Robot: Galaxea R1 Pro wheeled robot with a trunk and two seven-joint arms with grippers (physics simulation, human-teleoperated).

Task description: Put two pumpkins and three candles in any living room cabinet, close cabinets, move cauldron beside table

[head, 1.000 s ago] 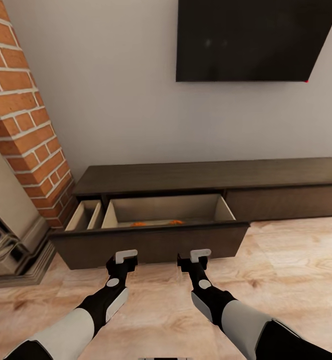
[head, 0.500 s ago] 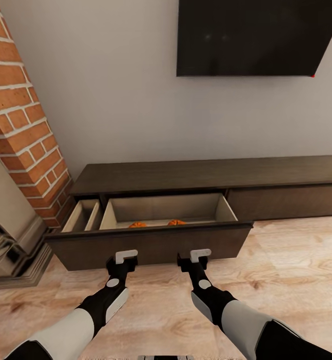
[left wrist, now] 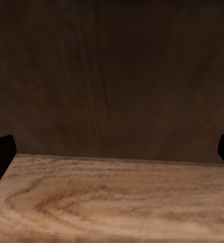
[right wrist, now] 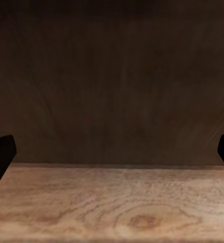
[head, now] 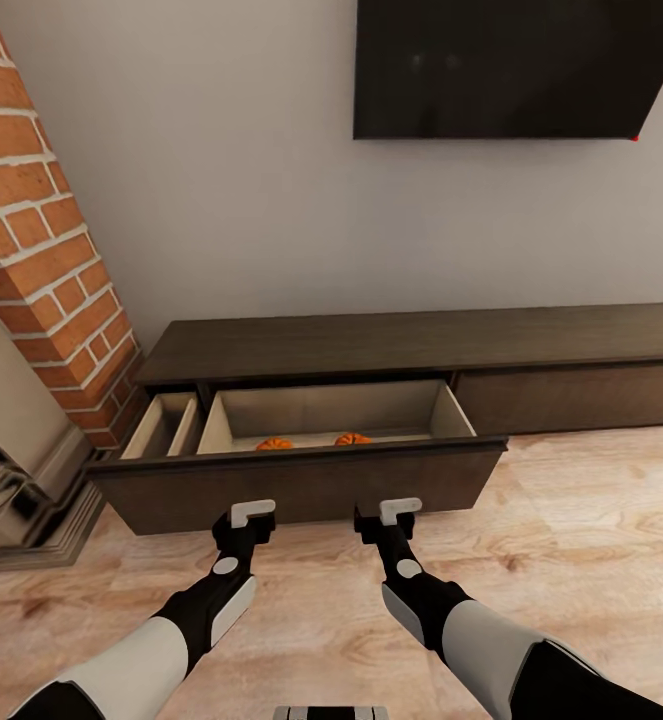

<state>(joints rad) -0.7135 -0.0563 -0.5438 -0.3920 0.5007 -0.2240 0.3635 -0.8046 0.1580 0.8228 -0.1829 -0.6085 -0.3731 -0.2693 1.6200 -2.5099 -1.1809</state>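
Note:
The dark-brown cabinet (head: 421, 345) stands against the wall with its wide drawer (head: 301, 485) pulled out. Two small orange pumpkins (head: 274, 443) (head: 352, 439) lie inside on the pale drawer floor, just behind the drawer front. My left gripper (head: 251, 515) and right gripper (head: 399, 512) hover low over the floor, right before that drawer front, both open and holding nothing. In each wrist view the dark drawer front (left wrist: 112, 76) (right wrist: 112, 76) is close ahead, with the black fingertips (left wrist: 1, 152) (right wrist: 1, 152) spread to the edges. The candles, the cauldron and the table are out of view.
A brick column (head: 41, 250) and a stone fireplace base (head: 21, 500) stand at the left. A narrow side compartment (head: 166, 425) is open too. The cabinet's right drawer front (head: 571, 395) is shut. A black TV (head: 501, 65) hangs above. Wooden floor (head: 591, 520) spreads to the right.
The whole head view has shifted, so the camera moved; the drawer's inside and both pumpkins show more fully now. The arms keep their pose.

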